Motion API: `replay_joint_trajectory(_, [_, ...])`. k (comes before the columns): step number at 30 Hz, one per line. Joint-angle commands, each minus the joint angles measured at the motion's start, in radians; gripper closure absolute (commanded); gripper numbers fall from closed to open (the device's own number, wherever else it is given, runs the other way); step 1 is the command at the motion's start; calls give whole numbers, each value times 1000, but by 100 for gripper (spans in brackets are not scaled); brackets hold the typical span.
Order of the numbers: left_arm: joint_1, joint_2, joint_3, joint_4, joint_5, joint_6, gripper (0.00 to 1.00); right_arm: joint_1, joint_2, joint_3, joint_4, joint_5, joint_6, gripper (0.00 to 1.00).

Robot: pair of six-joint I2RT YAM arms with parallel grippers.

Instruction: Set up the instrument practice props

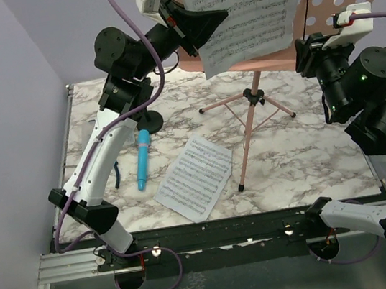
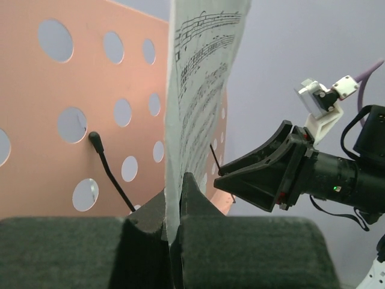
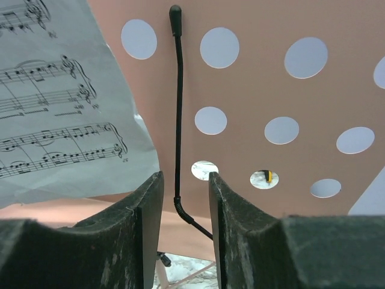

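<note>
Paper sheet [image 2: 198,90] looks limp (creases easily); left jaws pinch its side edge. Right jaws, spread, straddle the wire [image 3: 177,120] at three o'clock.

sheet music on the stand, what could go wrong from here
1. The page is pinched only at its edge by the left gripper; it may crease or slip.
2. The right gripper straddles the thin black clip wire; closing could bend it or push the pink stand over.
</note>
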Motion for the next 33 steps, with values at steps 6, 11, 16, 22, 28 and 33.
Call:
replay_joint_trajectory(6, [-29, 21, 42, -49, -58, 97, 100, 6, 6, -46, 58, 36, -19, 65])
replay_joint_trajectory(11, [-33, 25, 51, -57, -69, 109, 100, 6, 13, -56, 71, 33, -20, 77])
replay_joint_trajectory(16, [-37, 23, 50, -61, -76, 134, 100, 6, 18, -55, 64, 32, -9, 89])
replay_joint_trajectory(22, [-46, 19, 37, -61, -83, 166, 100, 6, 1, -66, 69, 30, -2, 99])
replay_joint_trajectory(28, [-58, 31, 48, -67, -120, 189, 100, 6, -19, -93, 96, -12, -25, 99])
replay_joint_trajectory(33, [-77, 40, 59, -74, -167, 210, 100, 6, -49, -145, 146, -54, -66, 99])
